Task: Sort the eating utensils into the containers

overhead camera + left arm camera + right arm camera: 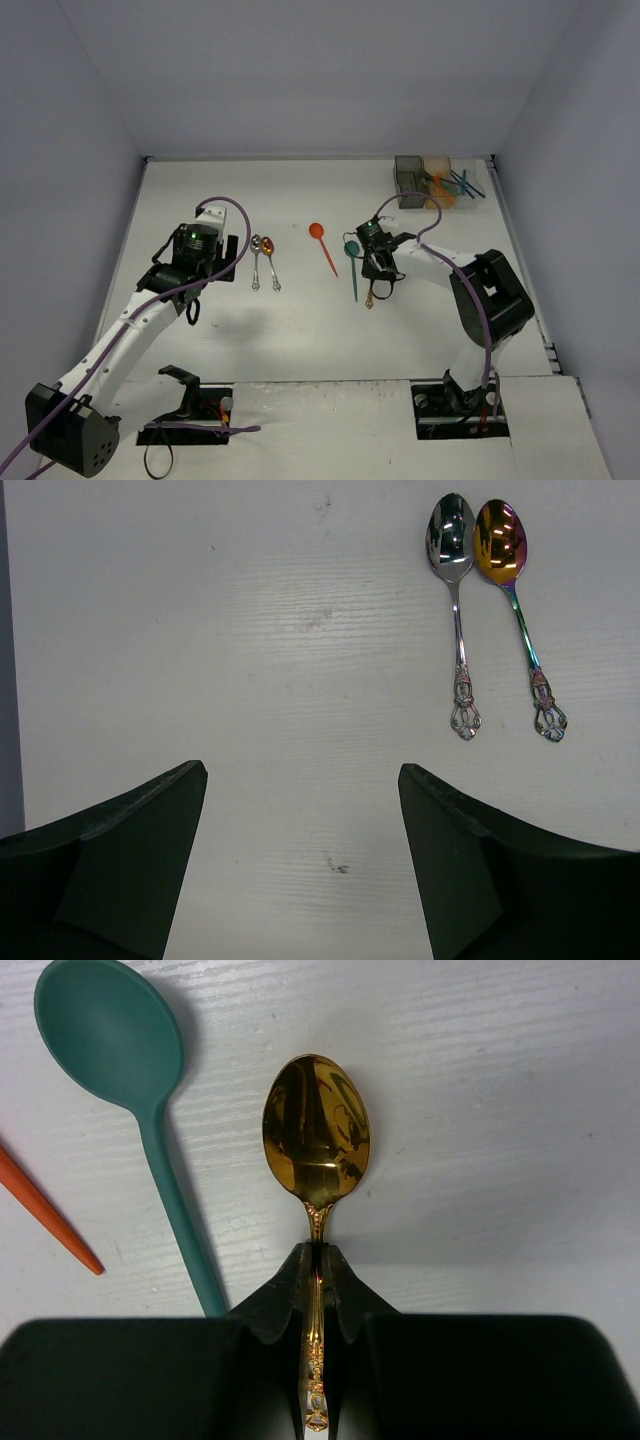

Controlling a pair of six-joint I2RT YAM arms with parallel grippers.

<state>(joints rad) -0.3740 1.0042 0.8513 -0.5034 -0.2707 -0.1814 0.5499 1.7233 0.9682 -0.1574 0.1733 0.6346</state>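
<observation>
Now the left gripper (302, 780) hangs open toward the left edge. Mid-desk, the right gripper (318, 1260) is closed on the handle of the gold spoon (316, 1125), its bowl straight ahead of the jaws. The containers (410, 178) stand farther off, in the far right corner.

Under my left claw (300, 770): bare counter (250, 630), open passage.
Ahead-right of it: silver spoon (455, 610) and rainbow spoon (515, 610), side by side.
Left of my right claw (318, 1260): teal spoon (150, 1110) close alongside, orange spoon (45, 1210) beyond.
Ahead of it: the gold spoon (316, 1130) I pinch.
Right of it: bare counter.
Far right corner: containers (410, 185).
</observation>
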